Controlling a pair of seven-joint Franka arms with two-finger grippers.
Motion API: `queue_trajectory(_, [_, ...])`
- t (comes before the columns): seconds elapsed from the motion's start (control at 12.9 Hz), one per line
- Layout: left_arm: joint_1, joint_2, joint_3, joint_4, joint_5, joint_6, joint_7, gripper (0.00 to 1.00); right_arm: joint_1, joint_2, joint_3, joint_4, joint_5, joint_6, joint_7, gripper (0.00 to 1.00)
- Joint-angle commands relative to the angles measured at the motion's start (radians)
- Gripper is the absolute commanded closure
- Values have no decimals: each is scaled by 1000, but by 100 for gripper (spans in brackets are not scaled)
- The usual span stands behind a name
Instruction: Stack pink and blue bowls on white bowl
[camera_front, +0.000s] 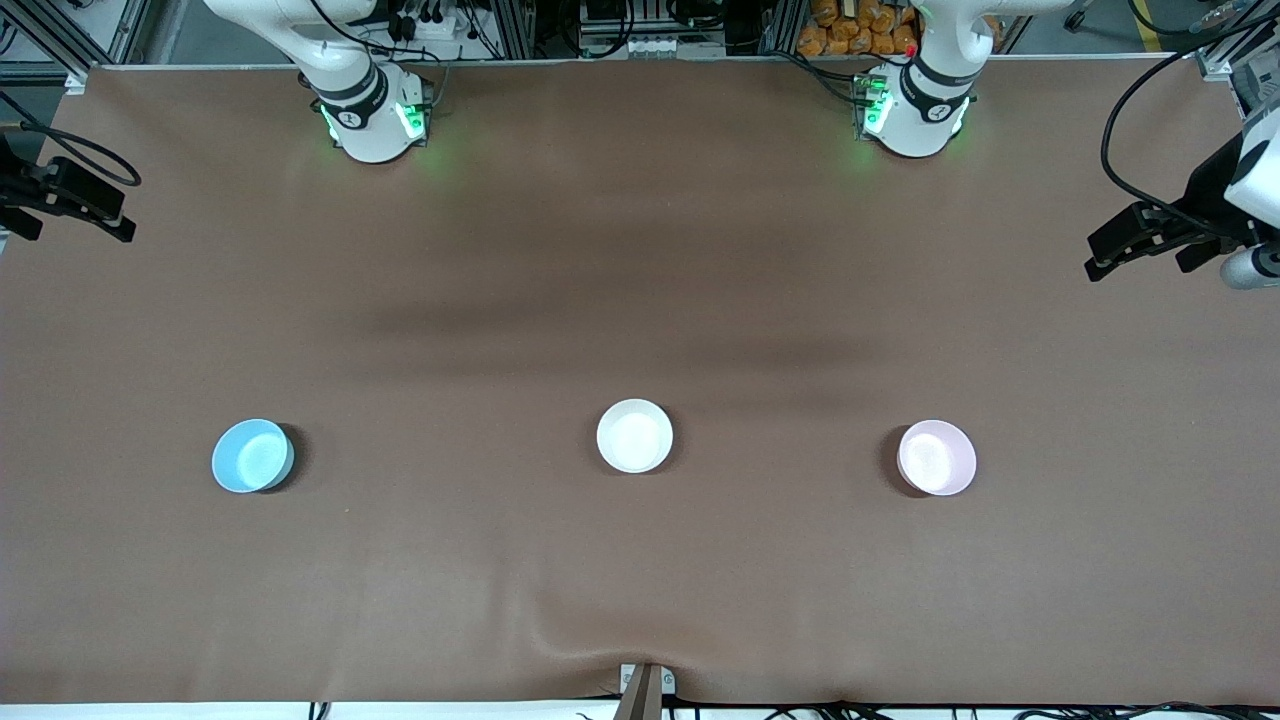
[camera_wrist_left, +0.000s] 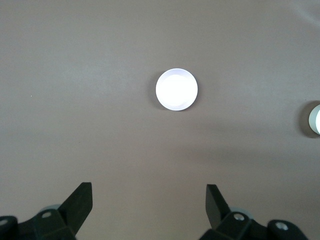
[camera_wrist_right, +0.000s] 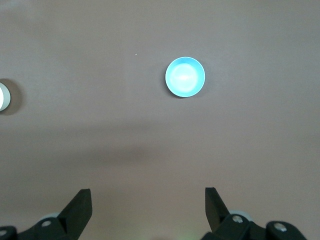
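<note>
Bowls apart on table (camera_front: 640, 250), both grippers wide open, empty

— What is seen on the brown table (camera_front: 640, 250)?
— Three bowls are set upright in a row, well apart. The blue bowl (camera_front: 252, 456) is placed toward the right arm's end, the pink bowl (camera_front: 937, 457) toward the left arm's end, and the white bowl (camera_front: 634, 435) between them, slightly farther from the camera.
— And the arms?
— The bases are shown along the top edge, lit green: the right arm's base (camera_front: 370, 115) and the left arm's base (camera_front: 915, 110). Nothing is stacked yet. A wrinkle in the table cover is seen at the near edge, by a small bracket (camera_front: 645, 685).
</note>
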Motion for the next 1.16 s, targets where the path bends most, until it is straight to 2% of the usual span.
queue_trajectory(0.0, [-8,7,-2,14,7,0,5,0,8,-31,3,-34,-8,19,12,0])
queue_trajectory(0.39, [5,7,0,12,6,-13,7,0,13,-31,0,-34,-10,25,10,0])
queue_trajectory(0.54, [4,7,0,0,6,-53,12,0,13,-28,-17,-34,-10,27,7,0])
queue_trajectory(0.93, [7,7,0,-18,4,-49,5,0,20,-6,-36,-34,-10,42,7,0])
queue_trajectory(1.08, [7,8,0,-29,4,-40,7,0,45,21,-68,-33,-10,69,7,0])
